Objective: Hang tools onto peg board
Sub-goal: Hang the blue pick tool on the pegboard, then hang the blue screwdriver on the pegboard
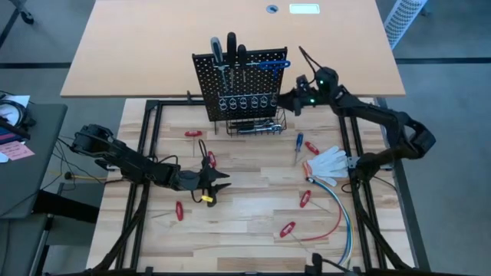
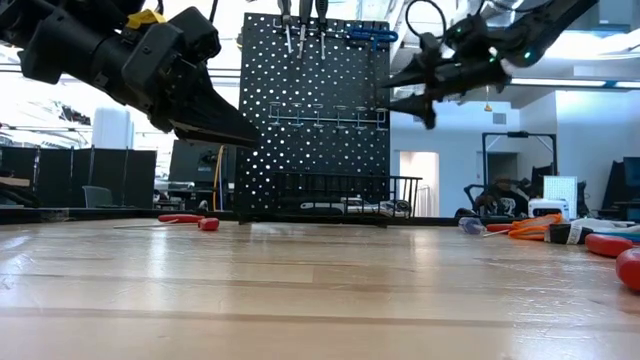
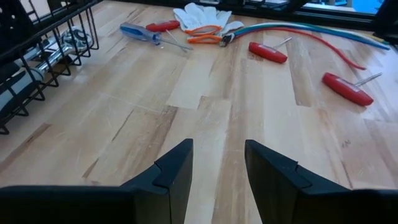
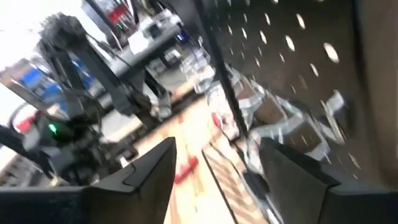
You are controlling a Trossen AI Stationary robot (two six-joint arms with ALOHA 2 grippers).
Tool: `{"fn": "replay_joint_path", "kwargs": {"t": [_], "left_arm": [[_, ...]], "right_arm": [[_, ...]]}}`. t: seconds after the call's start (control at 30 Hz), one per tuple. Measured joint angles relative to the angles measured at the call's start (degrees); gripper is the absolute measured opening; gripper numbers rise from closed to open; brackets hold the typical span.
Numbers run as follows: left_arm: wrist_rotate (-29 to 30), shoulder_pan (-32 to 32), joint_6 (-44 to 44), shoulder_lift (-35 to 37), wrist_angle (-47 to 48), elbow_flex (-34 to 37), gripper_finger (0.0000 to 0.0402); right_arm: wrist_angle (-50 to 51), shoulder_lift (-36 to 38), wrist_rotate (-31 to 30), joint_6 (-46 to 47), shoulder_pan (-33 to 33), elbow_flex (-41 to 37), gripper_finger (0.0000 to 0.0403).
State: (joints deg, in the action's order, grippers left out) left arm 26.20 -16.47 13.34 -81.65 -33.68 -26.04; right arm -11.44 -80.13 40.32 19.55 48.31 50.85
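Pale wood-grain table (image 3: 205, 99) (planked); black perforated peg board (image 2: 315, 110) upright.

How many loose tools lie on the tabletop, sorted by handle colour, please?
Red-handled tools: 6
Blue-handled screwdriver: 1
Orange-handled pliers: 1
Total: 8

The right wrist view is smeared, so the peg board (image 4: 311, 74) shows only as streaked holes. The basket's (image 1: 257, 125) contents include metal tools.
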Motion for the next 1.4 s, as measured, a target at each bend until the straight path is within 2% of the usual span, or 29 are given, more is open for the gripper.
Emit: {"fn": "replay_joint_path", "kwargs": {"t": [0.13, 0.2, 0.33, 0.47, 0.53, 0.6, 0.83, 1.03, 1.17, 1.4], "left_arm": [[0.0, -0.2, 0.2, 0.0, 0.1, 0.0, 0.0141], [0.0, -0.2, 0.2, 0.0, 0.0, 0.0, 0.0141], [0.1, -0.2, 0.2, 0.0, 0.0, 0.0, 0.0141], [0.2, -0.2, 0.2, 0.0, 0.0, 0.0, 0.0141], [0.3, -0.2, -0.2, 0.0, -0.1, 0.0, 0.0141], [0.3, -0.2, -0.3, 0.0, 0.0, 0.0, 0.0141], [0.3, -0.2, -1.6, 0.0, 0.0, 0.0, 0.0141], [0.3, -0.2, -2.1, 0.0, 0.0, 0.0, 0.0141], [0.2, -0.2, -2.0, 0.0, -0.1, 0.0, 0.0141], [0.2, -0.2, -1.5, 0.0, 0.0, 0.0, 0.0141]], "right_arm": [[13.0, 5.6, -3.7, -6.7, -1.7, -0.1, 0.0245], [18.9, 8.9, -7.9, -9.4, -4.5, -0.1, 0.0245], [32.9, 12.3, -23.2, -10.4, -12.5, 0.0, 0.0244], [46.3, 11.2, -42.5, 1.5, -21.9, -0.1, 0.0244], [52.7, 8.9, -48.7, 9.2, -25.5, -0.2, 0.0244], [54.3, 6.1, -52.5, 14.3, -28.4, -1.2, 0.0244], [49.8, -4.9, -52.8, 17.9, -26.2, -2.9, 0.0240], [48.4, -12.2, -52.4, 17.3, -22.1, -3.0, 0.0208], [46.5, -14.3, -50.8, 14.6, -21.9, -2.8, 0.0172], [45.3, -14.0, -53.1, 12.2, -26.8, -2.8, 0.0087]]}}
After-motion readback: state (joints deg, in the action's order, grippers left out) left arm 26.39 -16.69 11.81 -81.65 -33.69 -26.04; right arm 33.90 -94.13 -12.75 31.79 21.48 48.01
